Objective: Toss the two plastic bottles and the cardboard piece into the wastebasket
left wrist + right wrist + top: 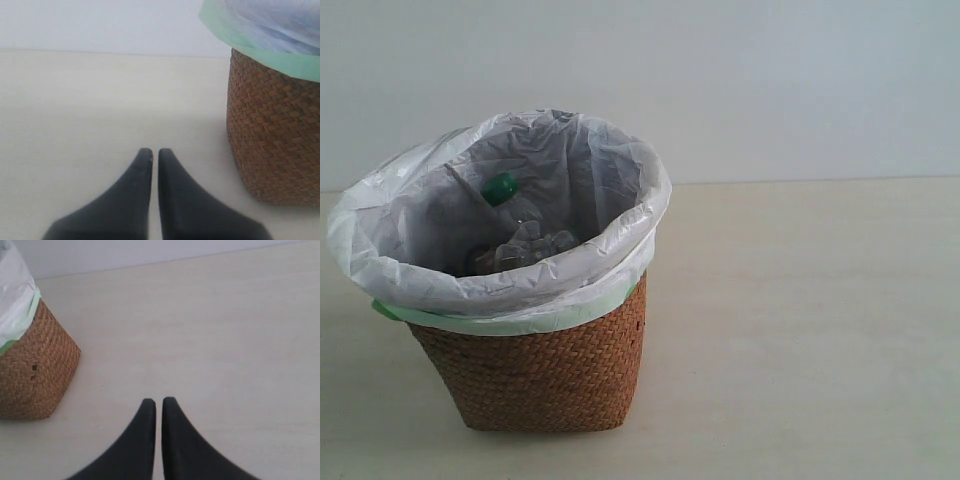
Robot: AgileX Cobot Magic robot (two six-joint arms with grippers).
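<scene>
The brown wicker wastebasket, lined with a white bag with a green rim, stands left of centre in the exterior view. Inside it lies a clear bottle with a green cap, among crumpled clear plastic. The red-label bottle and the cardboard piece are hidden or out of view. No gripper shows in the exterior view. My left gripper is shut and empty over the bare table, with the wastebasket off to one side. My right gripper is shut and empty too, the wastebasket some way off.
A pale beige table runs back to a plain light wall. Nothing else lies on the table in any view.
</scene>
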